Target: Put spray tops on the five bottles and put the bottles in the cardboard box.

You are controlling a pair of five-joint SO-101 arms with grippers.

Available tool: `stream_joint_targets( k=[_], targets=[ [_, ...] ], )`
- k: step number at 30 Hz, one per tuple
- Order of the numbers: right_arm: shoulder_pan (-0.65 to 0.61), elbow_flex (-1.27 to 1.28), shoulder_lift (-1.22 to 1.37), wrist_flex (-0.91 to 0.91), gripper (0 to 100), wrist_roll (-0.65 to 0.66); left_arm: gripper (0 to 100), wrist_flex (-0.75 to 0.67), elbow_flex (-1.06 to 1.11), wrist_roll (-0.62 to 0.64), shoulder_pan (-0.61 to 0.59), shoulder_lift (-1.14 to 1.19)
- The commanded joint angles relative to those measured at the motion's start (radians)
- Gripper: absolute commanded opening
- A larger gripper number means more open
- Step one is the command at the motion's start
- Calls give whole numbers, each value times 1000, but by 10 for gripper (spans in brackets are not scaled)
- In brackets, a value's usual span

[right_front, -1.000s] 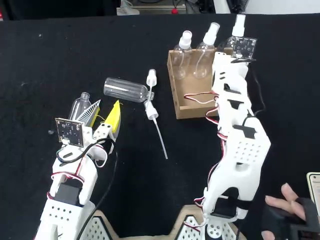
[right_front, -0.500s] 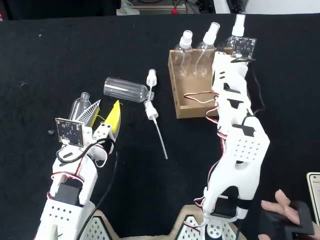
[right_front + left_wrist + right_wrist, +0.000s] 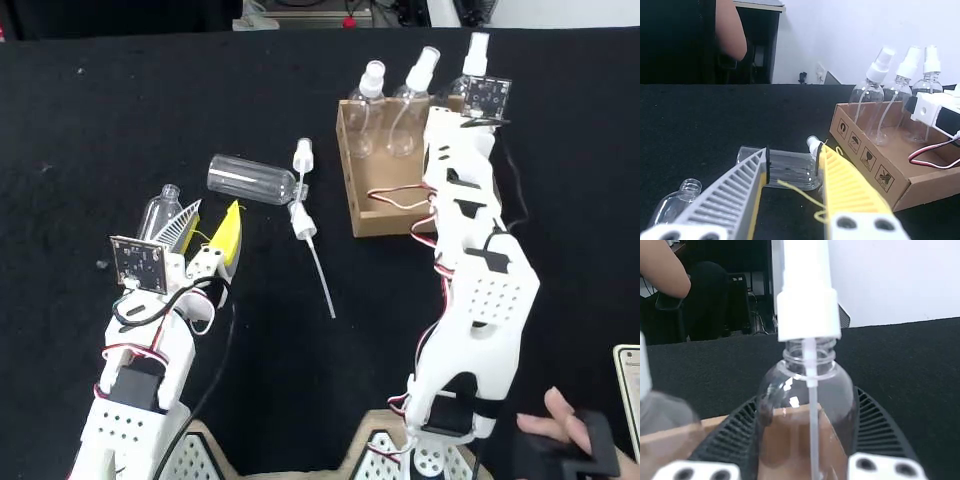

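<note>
The cardboard box [image 3: 385, 215] stands at the back right with two capped bottles [image 3: 368, 110] [image 3: 410, 100] upright in it. My right gripper [image 3: 807, 405] is shut on a third capped bottle [image 3: 805, 385] standing at the box's far right corner [image 3: 472, 62]. Further left, one capless bottle [image 3: 250, 180] lies on its side. Another capless bottle [image 3: 160, 212] lies just left of my open left gripper [image 3: 212, 212]. Two spray tops [image 3: 303, 155] [image 3: 300, 220] lie between the lying bottle and the box. In the left wrist view, the lying bottle [image 3: 790, 170] sits beyond the open fingers [image 3: 735, 200].
A long dip tube [image 3: 322, 275] trails from the nearer spray top towards the front. A yellow thread [image 3: 800, 195] hangs between my left fingers. A flat card-like object [image 3: 630, 375] lies at the right edge. The black table [image 3: 300, 380] has free room front and centre.
</note>
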Motion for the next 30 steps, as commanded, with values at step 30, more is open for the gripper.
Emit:
stream_joint_targets(
  k=[30],
  targets=[
    [11,4,-19,-15,283,12,166,-15,22,-12,5,-9]
  ],
)
